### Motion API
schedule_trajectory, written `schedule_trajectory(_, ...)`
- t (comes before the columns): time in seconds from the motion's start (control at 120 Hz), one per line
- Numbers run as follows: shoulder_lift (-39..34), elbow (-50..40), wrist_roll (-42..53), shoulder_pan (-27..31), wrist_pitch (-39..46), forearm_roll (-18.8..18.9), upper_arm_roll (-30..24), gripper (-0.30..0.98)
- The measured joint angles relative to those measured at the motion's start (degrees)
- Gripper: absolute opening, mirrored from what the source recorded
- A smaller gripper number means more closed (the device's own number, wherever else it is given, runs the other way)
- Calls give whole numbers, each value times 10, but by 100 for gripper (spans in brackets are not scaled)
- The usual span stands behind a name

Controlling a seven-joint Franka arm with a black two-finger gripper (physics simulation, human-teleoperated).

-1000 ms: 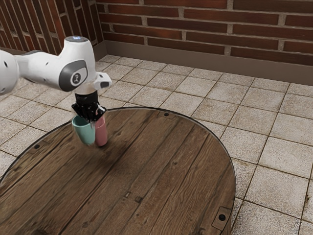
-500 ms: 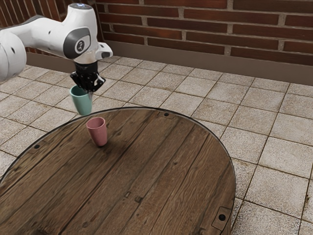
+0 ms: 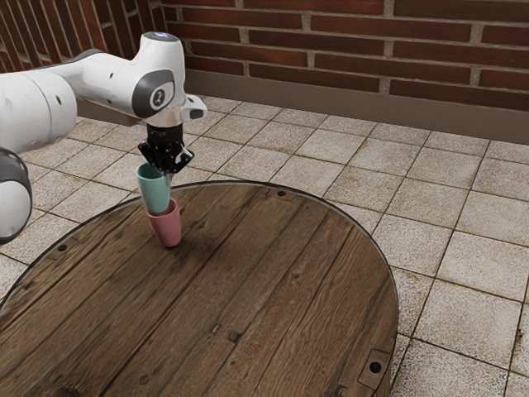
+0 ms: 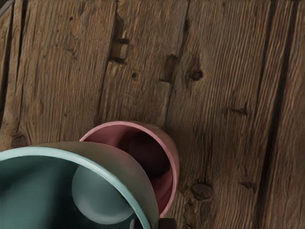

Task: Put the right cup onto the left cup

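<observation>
"Where's the round, brown wooden worktop (image 3: 273, 273)?"

"Beneath the tapered pink cup (image 3: 166, 228), which stands upright on it."

"And the black two-fingered hand (image 3: 169, 175)?"

"Above the pink cup, pinching the tapered teal cup (image 3: 153, 192) by its rim."

"The teal cup?"

"Partly over the pink cup's mouth; whether they touch, I can't tell."

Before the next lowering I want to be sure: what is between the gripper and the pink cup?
In the exterior view, the teal cup is between the gripper and the pink cup.
</observation>
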Motion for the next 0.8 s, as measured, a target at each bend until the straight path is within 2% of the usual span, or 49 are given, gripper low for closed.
schedule_trajectory(0.233, 11, -1, -1, -1, 15, 1, -2, -10)
schedule_trajectory(0.383, 13, -9, -1, 0, 26, 0, -4, 24)
schedule_trajectory(0.492, 13, -10, -1, 0, 30, -1, -4, 42)
schedule_trajectory(0.65, -12, -21, 0, -7, 31, 2, -3, 56)
schedule_trajectory(0.8, -146, -117, 1, -21, 0, -1, -4, 62)
